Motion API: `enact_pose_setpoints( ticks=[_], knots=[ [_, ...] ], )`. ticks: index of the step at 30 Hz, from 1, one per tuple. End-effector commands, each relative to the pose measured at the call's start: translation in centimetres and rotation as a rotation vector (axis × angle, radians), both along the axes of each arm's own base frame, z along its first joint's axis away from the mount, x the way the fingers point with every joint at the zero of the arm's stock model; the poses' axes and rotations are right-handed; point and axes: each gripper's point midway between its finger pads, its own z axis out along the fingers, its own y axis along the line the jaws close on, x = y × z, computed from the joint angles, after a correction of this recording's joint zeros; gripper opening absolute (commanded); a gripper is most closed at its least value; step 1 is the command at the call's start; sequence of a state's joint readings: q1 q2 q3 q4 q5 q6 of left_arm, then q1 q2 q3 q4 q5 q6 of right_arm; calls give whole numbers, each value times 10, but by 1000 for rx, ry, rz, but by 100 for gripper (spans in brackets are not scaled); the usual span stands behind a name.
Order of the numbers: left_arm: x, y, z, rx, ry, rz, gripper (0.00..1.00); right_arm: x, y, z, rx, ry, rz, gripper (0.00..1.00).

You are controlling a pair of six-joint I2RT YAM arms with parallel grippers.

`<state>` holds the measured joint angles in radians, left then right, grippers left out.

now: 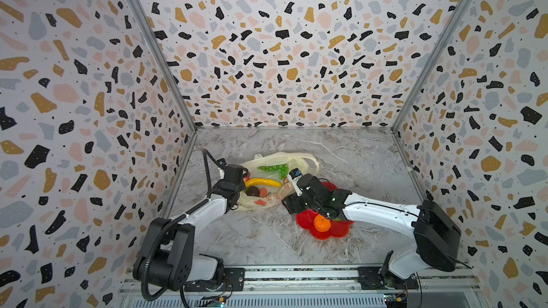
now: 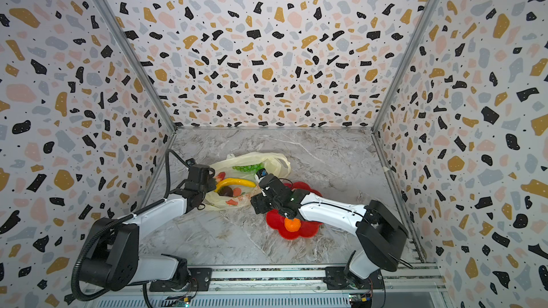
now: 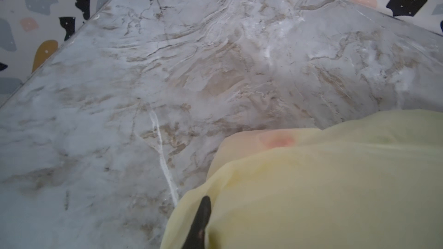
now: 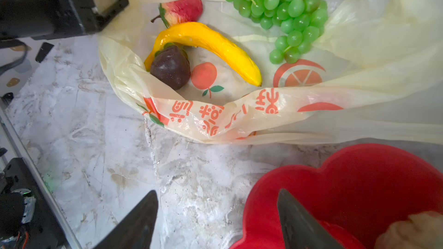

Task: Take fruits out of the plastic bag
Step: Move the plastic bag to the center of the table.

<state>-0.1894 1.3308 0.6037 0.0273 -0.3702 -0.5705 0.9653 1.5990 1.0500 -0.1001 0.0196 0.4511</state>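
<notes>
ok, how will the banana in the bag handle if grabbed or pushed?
Probably rigid: banana keeps its curve lying on the plastic bag. Glossy skin may slip in a pinch. Pushed, it likely nudges the dark fruit touching its end.

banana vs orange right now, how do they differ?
Place: the banana lies inside the open plastic bag; the orange sits on the red plate. Shape: the banana is long and curved; the orange is round. Colour: the banana is yellow; the orange is orange. Shared: both are small toy fruits, and neither is held.
</notes>
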Motion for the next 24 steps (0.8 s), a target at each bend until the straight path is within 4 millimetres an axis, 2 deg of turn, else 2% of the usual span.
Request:
enact_pose_setpoints(
  ticks=[1, 3, 6, 8, 10, 12, 15, 19, 24],
  knots=[
    [-8, 17, 4, -106, -68, 69, 5, 26, 22, 7, 12, -5, 35, 73],
    [-15, 31, 8, -122, -100, 120, 2, 43, 32, 0, -8, 12, 30, 70],
    [-24, 40, 16, -148, -157, 154, 2, 52, 58, -7, 9, 22, 75, 68],
    [-24, 30, 17, -192, -173, 110, 2, 56, 72, -13, -7, 41, 99, 66],
    [-23, 9, 8, -276, -173, 19, 2, 58, 79, -15, -29, 38, 112, 65],
    [-26, -3, -5, -316, -129, -38, 3, 53, 87, -11, -23, 23, 137, 65],
    [-37, -11, -21, -333, -81, -80, 3, 37, 99, -2, -11, 3, 190, 66],
    [-46, -20, -25, -358, -84, -129, 3, 20, 122, -3, -18, -3, 263, 66],
    [-50, -15, -16, -332, -144, -127, 2, 10, 144, -16, -54, -7, 328, 68]
  ],
)
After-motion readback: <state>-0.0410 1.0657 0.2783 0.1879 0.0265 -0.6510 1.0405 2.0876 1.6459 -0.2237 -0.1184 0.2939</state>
